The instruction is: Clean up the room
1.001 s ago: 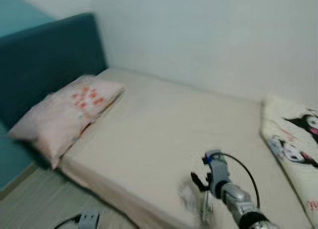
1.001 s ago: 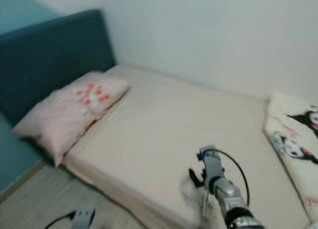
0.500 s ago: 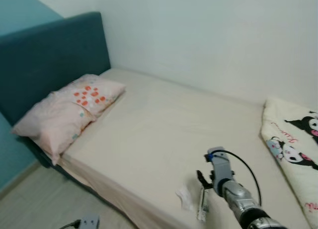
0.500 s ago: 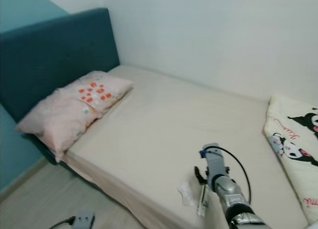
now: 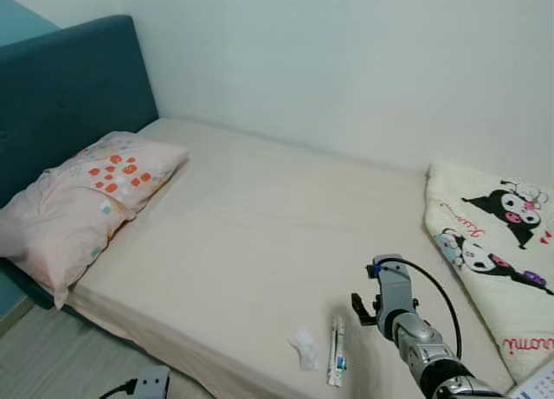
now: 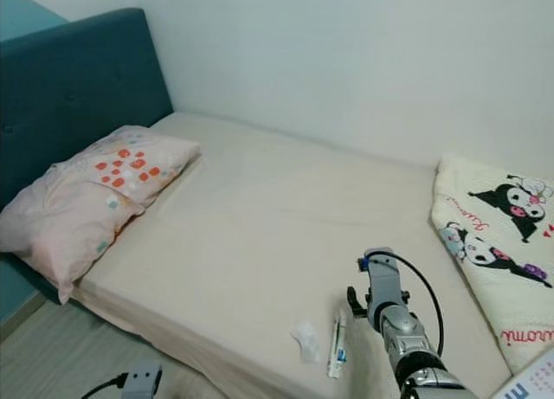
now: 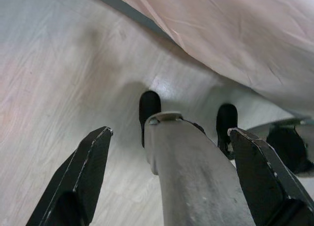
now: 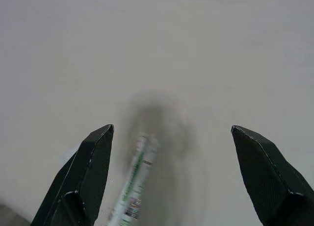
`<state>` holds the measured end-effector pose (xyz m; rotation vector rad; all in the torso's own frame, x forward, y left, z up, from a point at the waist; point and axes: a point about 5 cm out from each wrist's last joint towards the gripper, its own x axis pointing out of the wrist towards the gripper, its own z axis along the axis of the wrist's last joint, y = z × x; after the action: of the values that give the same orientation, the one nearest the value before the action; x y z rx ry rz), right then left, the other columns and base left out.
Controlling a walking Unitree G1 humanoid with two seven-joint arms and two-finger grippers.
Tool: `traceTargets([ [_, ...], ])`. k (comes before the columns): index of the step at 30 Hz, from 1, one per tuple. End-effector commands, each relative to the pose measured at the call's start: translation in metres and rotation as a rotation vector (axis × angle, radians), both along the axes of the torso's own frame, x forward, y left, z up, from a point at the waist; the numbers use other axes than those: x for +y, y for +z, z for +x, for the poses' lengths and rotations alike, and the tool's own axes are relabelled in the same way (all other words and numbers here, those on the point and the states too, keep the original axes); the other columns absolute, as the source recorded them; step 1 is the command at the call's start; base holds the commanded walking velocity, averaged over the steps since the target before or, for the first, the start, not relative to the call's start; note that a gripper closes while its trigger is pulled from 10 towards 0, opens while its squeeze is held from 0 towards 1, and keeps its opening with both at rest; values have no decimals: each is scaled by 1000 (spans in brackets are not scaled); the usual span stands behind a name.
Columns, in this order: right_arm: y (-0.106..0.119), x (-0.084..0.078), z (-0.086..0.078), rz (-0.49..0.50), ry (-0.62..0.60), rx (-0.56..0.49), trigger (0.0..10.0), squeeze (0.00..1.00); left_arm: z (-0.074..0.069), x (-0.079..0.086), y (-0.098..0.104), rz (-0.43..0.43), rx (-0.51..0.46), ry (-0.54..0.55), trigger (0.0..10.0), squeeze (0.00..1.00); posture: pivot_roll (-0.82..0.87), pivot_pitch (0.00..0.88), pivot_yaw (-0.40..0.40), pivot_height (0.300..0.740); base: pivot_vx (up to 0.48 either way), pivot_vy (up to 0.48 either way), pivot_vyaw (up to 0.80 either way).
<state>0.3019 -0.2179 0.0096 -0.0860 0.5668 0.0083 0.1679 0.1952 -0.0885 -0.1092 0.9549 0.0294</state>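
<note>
We see our right arm reaching forward and low over the near edge of the bed (image 5: pixel 260 226), its silver forearm angled up from the bottom of the head views with a black cable looping over the wrist. The right end effector (image 8: pixel 169 162) hangs above the beige sheet with its two black fingers (image 8: pixel 91 172) spread wide apart and holding nothing. Below and between those fingers, in the right wrist view, lies a slim tube (image 5: pixel 336 363) with green and blue print, resting flat on the sheet near the mattress edge. Just beside the tube, apart from it, sits a small crumpled white tissue (image 5: pixel 305 349). At the head of the bed a pink pillow (image 5: pixel 82 200) with orange spots leans toward the teal headboard (image 5: pixel 69 87), and a cream cartoon-print blanket (image 5: pixel 485 252) lies folded at the far right. Our left arm moves beside the bed, the left end effector (image 7: pixel 169 162) pointing down at the wood floor (image 7: pixel 59 74) with its fingers likewise wide apart. Our grey left wrist shows above the floor.
</note>
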Motion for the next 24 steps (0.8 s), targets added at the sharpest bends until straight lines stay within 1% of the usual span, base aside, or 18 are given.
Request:
traceTargets([
  [1,-3,1,-2,52,-17,17,10000,0,7,3,4,-2,-31,15,10000,0,-35,0,-29,715,0,0,0],
  [3,-3,1,-2,58,-18,17,10000,0,10,3,5,-3,-39,16,10000,0,-35,0,-29,710,0,0,0],
  [4,-3,1,-2,60,-14,19,10000,0,14,2,7,0,-53,16,10000,0,-39,0,-33,705,0,0,0],
  [5,-2,1,-2,57,-4,21,10000,0,21,3,11,3,-80,28,10000,0,-52,0,-31,695,0,0,0],
  [8,-2,1,-1,56,-2,21,10000,0,24,3,12,3,-90,35,10000,0,-52,0,-31,690,0,0,0],
  [10,-2,1,-1,58,1,20,10000,0,28,4,15,3,-108,42,10000,0,-64,0,-20,680,0,0,0],
  [18,-4,3,-3,66,11,24,10000,0,37,6,20,11,-133,26,10000,0,-63,0,-7,650,0,0,0],
  [24,-6,6,-4,72,12,28,10000,0,40,7,22,11,-149,28,10000,0,-57,0,-2,625,0,0,0],
])
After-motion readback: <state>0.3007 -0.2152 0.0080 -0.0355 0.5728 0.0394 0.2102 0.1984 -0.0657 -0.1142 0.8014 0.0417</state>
